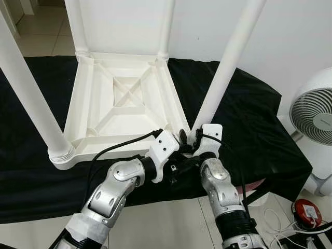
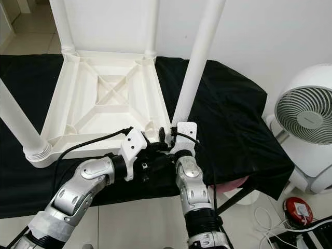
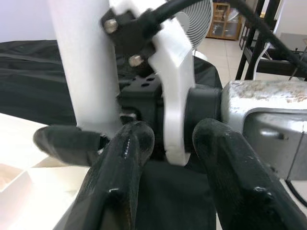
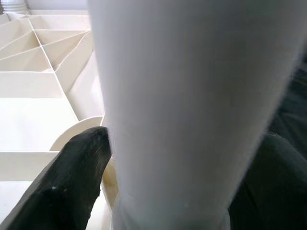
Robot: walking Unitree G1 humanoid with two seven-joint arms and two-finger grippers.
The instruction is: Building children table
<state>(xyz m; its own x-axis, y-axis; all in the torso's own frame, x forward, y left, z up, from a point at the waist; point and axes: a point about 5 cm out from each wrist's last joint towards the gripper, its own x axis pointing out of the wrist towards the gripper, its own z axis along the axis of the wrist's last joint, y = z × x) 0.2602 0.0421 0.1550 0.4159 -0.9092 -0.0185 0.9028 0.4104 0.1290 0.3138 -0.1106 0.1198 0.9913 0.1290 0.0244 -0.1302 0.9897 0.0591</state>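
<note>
Right pincer [image 4: 158,158] clamped on white table leg [image 1: 223,78] — left pincer [image 3: 177,167] apart, beside it.

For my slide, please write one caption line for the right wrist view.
Right claw closes around the white table leg near its base, above the upturned tabletop's ribbed underside.

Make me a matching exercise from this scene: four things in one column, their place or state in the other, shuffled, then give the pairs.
1. tabletop
2. near-right leg
3. fan
4. red disc

A. gripped at its base by the right gripper
B. lying upside down on the black cloth
C. on the floor among cables
D. standing at the robot's right beside the cloth

Pairs: 1-B, 2-A, 3-D, 4-C
</note>
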